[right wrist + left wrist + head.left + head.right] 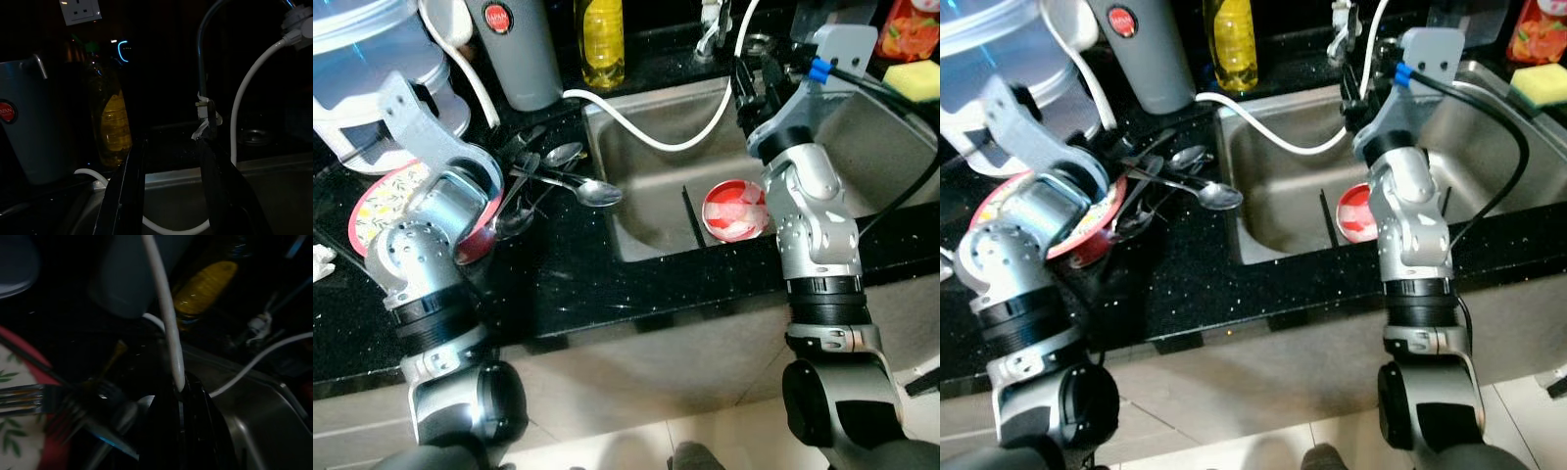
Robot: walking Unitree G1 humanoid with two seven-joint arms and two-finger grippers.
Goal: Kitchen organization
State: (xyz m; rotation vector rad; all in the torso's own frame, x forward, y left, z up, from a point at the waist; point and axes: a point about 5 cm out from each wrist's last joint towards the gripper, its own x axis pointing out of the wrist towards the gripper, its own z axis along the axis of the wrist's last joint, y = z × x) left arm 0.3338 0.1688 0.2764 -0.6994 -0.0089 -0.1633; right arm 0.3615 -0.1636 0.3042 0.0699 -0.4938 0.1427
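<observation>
Left eye view has our left tool low over the spoons heaped on the black worktop beside the floral plate; it is closed on the white utensil's handle. We should carry that utensil away. Right wrist view shows the right tool spread above the sink, facing the oil bottle. Head views add a red bowl inside.
</observation>
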